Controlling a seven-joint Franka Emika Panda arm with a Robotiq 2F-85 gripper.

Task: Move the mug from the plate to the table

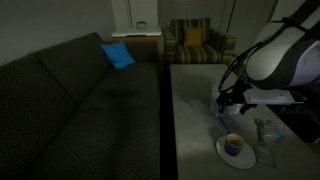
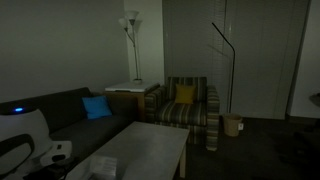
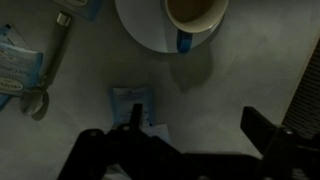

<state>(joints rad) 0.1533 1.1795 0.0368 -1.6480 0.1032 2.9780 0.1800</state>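
Above table, hand wide open, empty; mug on plate.

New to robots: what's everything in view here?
mug: one, dark blue, on the plate
plate: one, white, on the table
table: one, grey, beside the sofa
packets: several, pale, on table near plate
sofa: one, dark, along the table
blue cushion: one, blue, on sofa
armchair: one, striped, beyond the table
yellow cushion: one, yellow, on armchair
floor lamps: two, one white and one black, beside armchair
arm: one, white, over the table
end effector: one, black, open, above the table
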